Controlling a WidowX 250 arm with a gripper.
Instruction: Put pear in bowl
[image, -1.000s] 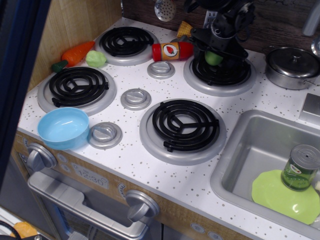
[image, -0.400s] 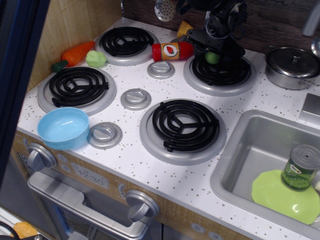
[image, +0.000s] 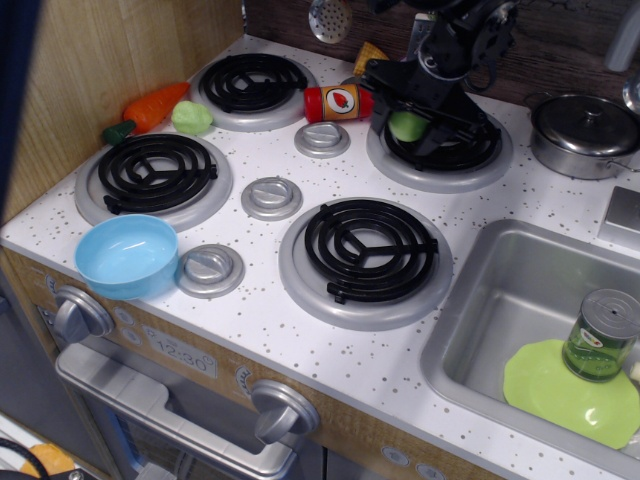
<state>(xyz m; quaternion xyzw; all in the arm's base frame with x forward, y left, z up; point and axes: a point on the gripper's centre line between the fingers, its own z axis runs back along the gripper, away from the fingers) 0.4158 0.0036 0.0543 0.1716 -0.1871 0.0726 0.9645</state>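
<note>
Since the earlier frames the black arm has swung left over the back-right burner (image: 440, 140), and the pear (image: 407, 125) has come with it, now nearer the burner's left edge. The gripper (image: 410, 120) has its fingers clamped on the pear, above the coil. On the desk (image: 250, 310), the sink (image: 480, 330) at right holds a lime-green plate (image: 560, 395) with a green can (image: 598, 335) standing on it. The sky-blue bowl (image: 128, 257) sits empty at the front left, well apart from the pear.
</note>
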